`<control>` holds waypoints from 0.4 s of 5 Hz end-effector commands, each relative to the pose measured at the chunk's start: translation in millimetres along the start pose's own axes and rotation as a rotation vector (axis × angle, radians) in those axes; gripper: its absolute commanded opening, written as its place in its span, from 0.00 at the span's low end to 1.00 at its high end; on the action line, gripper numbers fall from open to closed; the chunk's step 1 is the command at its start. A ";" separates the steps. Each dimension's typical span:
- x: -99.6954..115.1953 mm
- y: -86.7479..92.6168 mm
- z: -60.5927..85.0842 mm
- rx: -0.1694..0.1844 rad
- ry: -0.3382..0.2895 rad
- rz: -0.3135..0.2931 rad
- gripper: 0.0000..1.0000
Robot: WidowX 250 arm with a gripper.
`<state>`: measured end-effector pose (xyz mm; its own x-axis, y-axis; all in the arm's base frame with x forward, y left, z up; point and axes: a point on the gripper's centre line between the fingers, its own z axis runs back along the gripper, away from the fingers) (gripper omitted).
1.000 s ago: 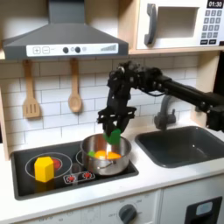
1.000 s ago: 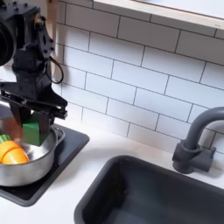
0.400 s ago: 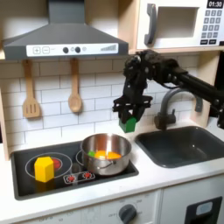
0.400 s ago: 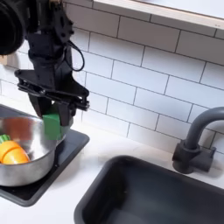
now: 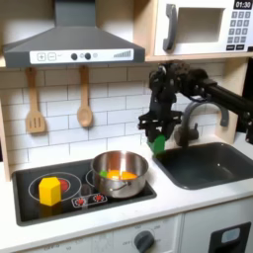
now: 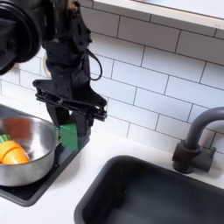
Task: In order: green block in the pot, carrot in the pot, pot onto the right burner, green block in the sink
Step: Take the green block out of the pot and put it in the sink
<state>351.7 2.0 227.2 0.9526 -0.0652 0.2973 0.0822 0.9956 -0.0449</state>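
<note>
My gripper is shut on the green block and hangs in the air between the pot and the sink. The steel pot stands on the cooktop burner nearer the sink, with the orange carrot lying inside it. In the first exterior view the sink is to the right of the gripper. In the second exterior view the sink lies lower right, and the block hovers just past the cooktop's edge.
A yellow block sits on the other burner at the first exterior view's left. The faucet stands behind the sink. Two wooden utensils hang on the tiled wall, under a range hood; a microwave is mounted above.
The gripper lifted the green block out of the pot and carried it toward the sink, to the right in both exterior views. The pot and carrot stayed put.
</note>
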 end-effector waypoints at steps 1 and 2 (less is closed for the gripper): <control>-3.6 -37.6 -12.9 -0.074 0.039 -0.093 0.00; -5.4 -47.9 -11.9 -0.095 0.037 -0.121 0.00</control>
<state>345.0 -45.1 218.2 0.9430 -0.1883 0.2745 0.2225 0.9699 -0.0990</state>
